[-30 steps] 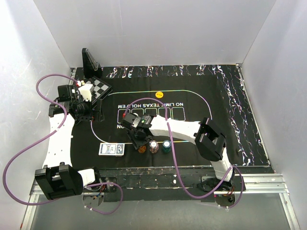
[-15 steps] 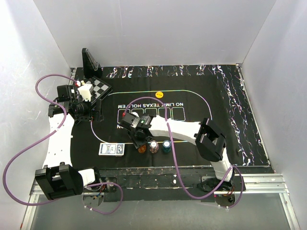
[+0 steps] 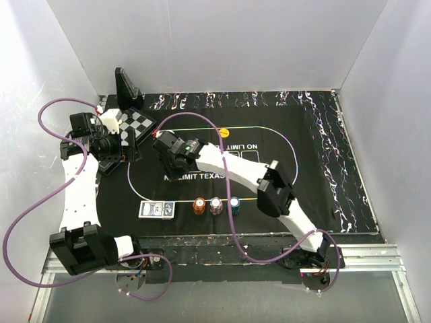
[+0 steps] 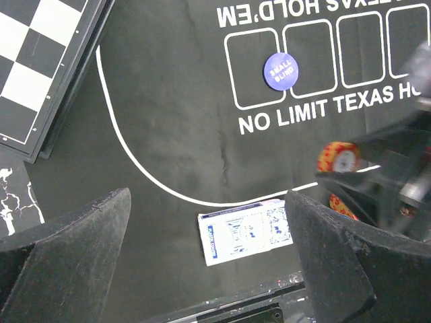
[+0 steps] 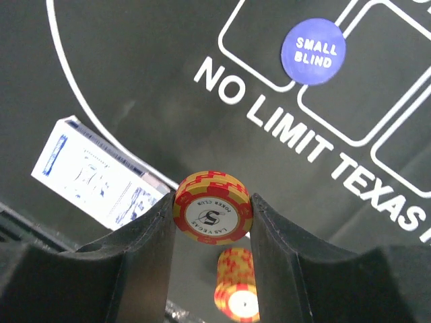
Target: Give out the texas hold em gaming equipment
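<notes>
An orange chip (image 5: pixel 213 214) is pinched on edge between the jaws of the right gripper (image 5: pixel 212 202) and held above the mat (image 5: pixel 168 101), near the blue "small blind" disc (image 5: pixel 313 51). The orange stack (image 3: pixel 199 205) stands by the near edge, not far from the deck (image 3: pixel 156 210). The jaws of the left gripper (image 4: pixel 207 195) are spread and empty. Chip dealing is judged to be in hand. Next, a carry to a player's spot and a gentle release are called for.
</notes>
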{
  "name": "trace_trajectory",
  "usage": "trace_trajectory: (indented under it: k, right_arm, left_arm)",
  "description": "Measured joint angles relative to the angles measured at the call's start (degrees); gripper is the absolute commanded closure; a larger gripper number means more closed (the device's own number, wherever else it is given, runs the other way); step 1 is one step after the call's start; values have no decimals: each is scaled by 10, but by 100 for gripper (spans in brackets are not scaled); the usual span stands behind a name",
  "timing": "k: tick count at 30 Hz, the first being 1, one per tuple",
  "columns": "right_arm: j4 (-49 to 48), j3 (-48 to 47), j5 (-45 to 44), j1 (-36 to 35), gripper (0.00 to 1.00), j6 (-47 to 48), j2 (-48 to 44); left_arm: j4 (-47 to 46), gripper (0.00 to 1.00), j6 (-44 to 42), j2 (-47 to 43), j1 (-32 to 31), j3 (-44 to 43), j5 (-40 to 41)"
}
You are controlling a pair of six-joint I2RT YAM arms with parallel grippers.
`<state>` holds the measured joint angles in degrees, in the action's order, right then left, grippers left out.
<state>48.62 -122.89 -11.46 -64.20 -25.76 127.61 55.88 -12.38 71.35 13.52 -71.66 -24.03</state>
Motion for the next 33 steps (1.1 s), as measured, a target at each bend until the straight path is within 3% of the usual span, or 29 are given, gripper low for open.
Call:
trace_trajectory:
  k: [9,33]
  right_arm:
    - [-10,-63,34,12,99,16,133]
    - [-56,-110,39,50,96,22,184]
  left_arm:
    - [-2,0,2,7,3,0,-12]
    - [-2,0,-6,15,6,0,-26]
